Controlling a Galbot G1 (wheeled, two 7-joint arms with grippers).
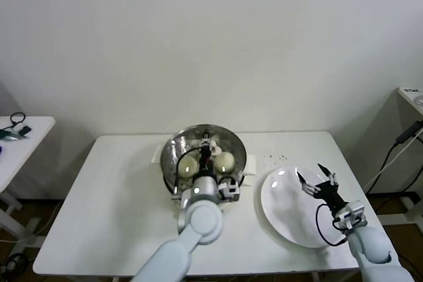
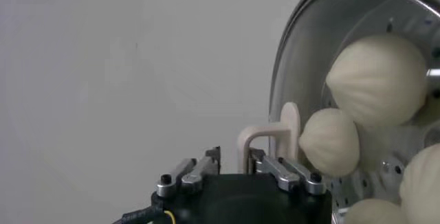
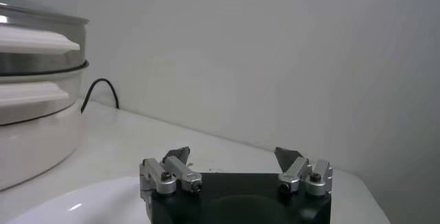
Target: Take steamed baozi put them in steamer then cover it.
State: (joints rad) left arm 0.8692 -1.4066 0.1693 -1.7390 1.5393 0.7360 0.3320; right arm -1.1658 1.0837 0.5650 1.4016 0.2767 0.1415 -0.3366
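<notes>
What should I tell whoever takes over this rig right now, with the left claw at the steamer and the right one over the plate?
Left claw: over the steamer, straddling the cover's handle; grip cannot be confirmed.
Right claw: open, empty, above the white plate.
Baozi: inside the steamer; the left wrist view shows four, seen through the cover, which appears to sit on the steamer.
Plate: no buns on it.
Done: loading; cover looks placed.
Left: confirm the cover is seated, release the handle, pull the left arm back.
</notes>
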